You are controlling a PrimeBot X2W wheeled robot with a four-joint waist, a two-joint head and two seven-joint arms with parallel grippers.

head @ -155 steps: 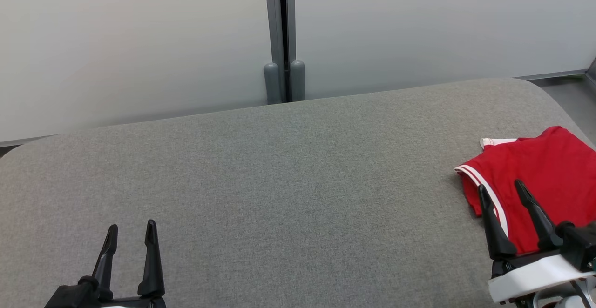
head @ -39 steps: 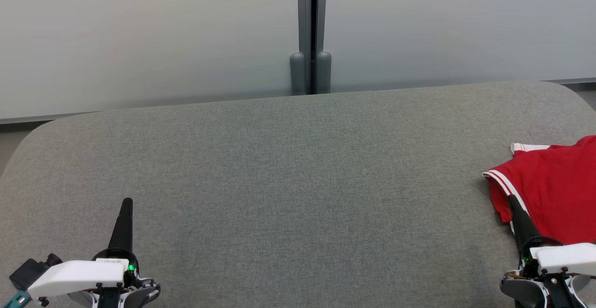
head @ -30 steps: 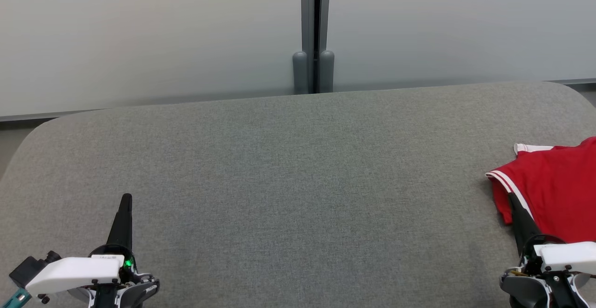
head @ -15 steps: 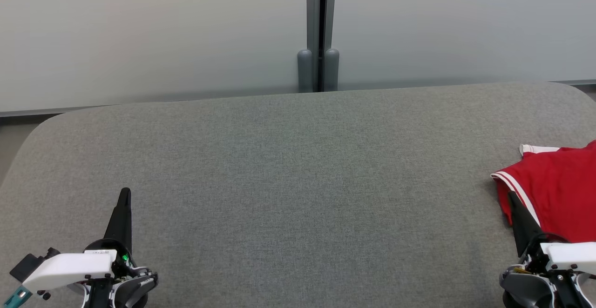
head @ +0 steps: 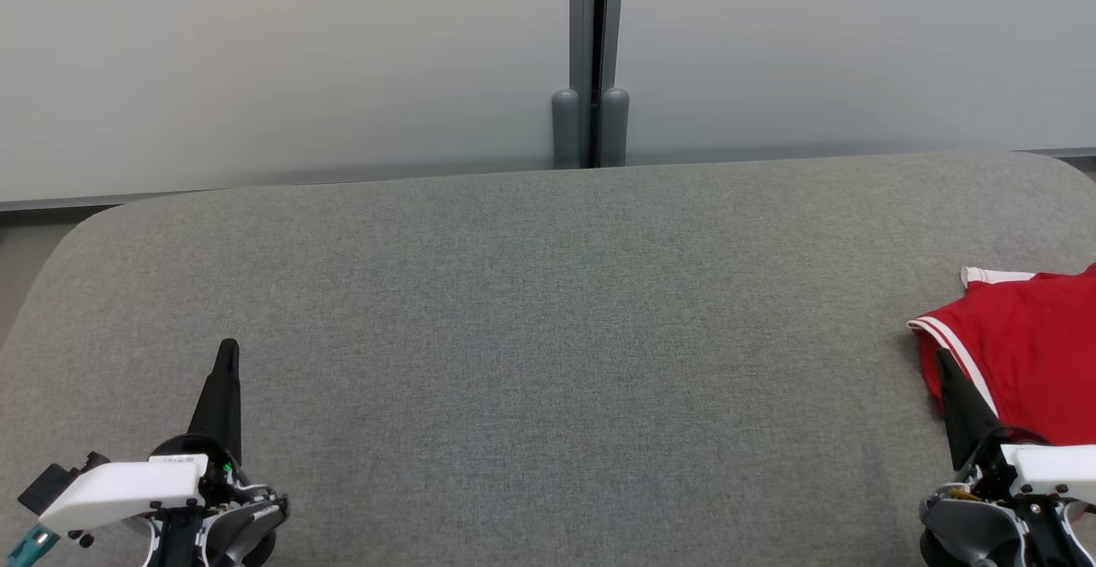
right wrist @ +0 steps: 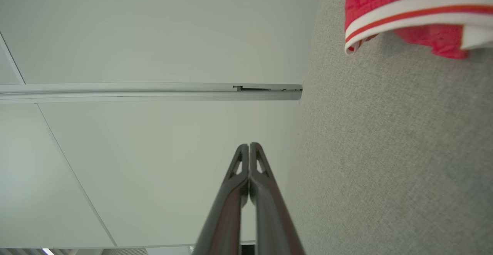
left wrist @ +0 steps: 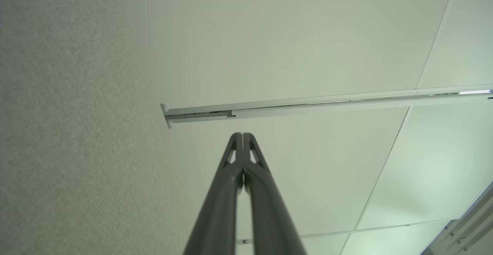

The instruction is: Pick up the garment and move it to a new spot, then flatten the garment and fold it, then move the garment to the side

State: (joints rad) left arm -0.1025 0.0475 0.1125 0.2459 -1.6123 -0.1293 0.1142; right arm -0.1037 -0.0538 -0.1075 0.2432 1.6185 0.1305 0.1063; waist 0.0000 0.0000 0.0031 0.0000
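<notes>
The garment [head: 1032, 353], red with white striped trim, lies folded at the right edge of the grey padded surface [head: 548, 327]; its striped hem [right wrist: 404, 8] fills the top right of the right wrist view. My right gripper [head: 940, 360] hovers at the garment's near left edge, shut and holding nothing, its two fingers pressed together [right wrist: 249, 147]. My left gripper [head: 228, 351] hangs over the surface's lower left, far from the garment, also shut and holding nothing [left wrist: 242, 136].
A pale wall [head: 257, 62] with a grey vertical post [head: 591, 53] stands right behind the surface's far edge. The surface's rounded corners fall away at the far left and far right.
Five seconds ago both grippers stood open; now both are shut and turned on edge. The camera has swung left, so the post and garment have slid right in the picture.
</notes>
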